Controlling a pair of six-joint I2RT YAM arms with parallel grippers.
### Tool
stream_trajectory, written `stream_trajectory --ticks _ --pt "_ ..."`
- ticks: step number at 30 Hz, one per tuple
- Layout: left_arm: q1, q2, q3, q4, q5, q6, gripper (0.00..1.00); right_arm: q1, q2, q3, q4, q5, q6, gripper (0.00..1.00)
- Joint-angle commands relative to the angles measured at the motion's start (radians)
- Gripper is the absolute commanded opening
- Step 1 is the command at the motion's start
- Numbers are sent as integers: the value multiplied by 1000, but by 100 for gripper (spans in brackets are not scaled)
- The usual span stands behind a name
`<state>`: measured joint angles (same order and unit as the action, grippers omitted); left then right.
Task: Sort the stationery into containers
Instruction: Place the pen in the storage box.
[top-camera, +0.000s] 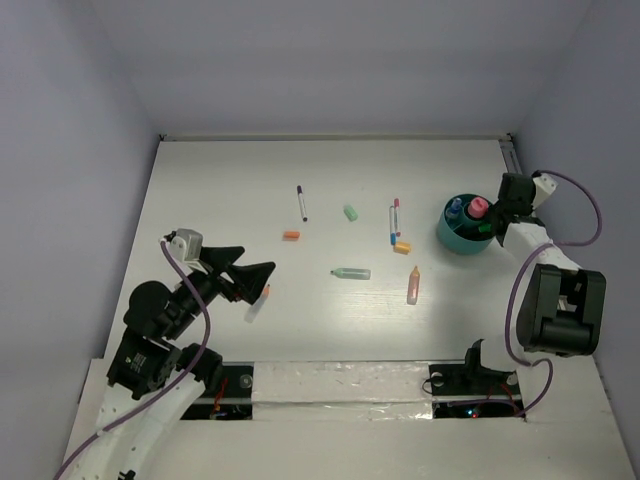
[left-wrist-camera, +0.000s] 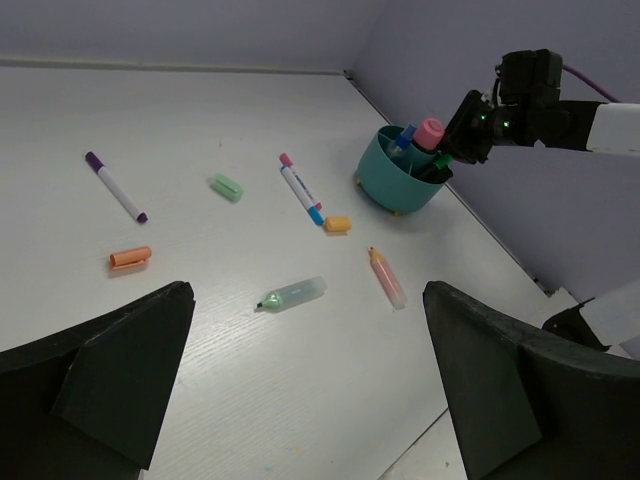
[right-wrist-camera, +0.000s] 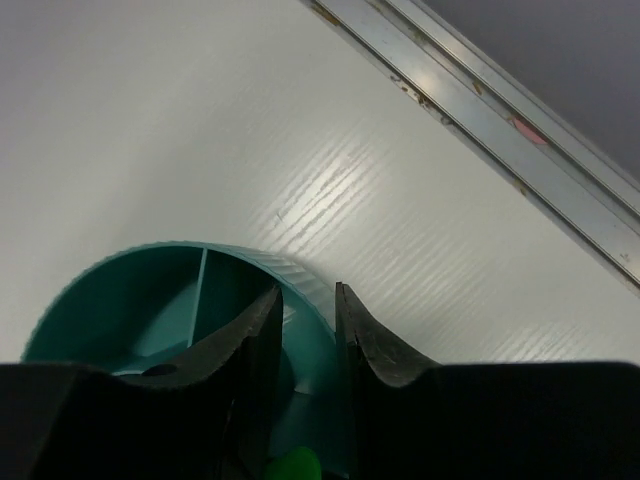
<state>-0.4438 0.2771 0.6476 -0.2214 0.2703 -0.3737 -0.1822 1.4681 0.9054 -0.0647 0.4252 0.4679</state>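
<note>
Right claw (right-wrist-camera: 307, 300) is part open and holds nothing, poised over the teal tub (right-wrist-camera: 150, 248) — 1 open compartment (right-wrist-camera: 232, 310) looks to sit directly below its tips. Left claw (top-camera: 259, 259), spread wide, hangs well apart.

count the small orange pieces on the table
2: the left orange piece near the purple-capped pen, the right orange piece left of the teal tub. The tub could hide more.
</note>
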Motion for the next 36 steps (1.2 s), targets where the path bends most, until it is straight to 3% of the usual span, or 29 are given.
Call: stream_trajectory --ticks 1,7,13,24,36 --pt "-16 -18 -2 44 -13 12 99 -8 -3 20 -52 -32 18 34" --pt "-26 -30 -2 42 -16 12 99 -8 -73 -69 -49 -46 38 33" --pt "-35 -42 -2 44 -17 10 99 -8 -193 -143 -92 -65 32 42" --pt "-44 -55 -3 45 -17 9 99 -8 -437 -183 -204 -259 9 48" --pt "-44 -46 -3 40 -26 5 99 -8 -370 -235 -150 -278 2 46"
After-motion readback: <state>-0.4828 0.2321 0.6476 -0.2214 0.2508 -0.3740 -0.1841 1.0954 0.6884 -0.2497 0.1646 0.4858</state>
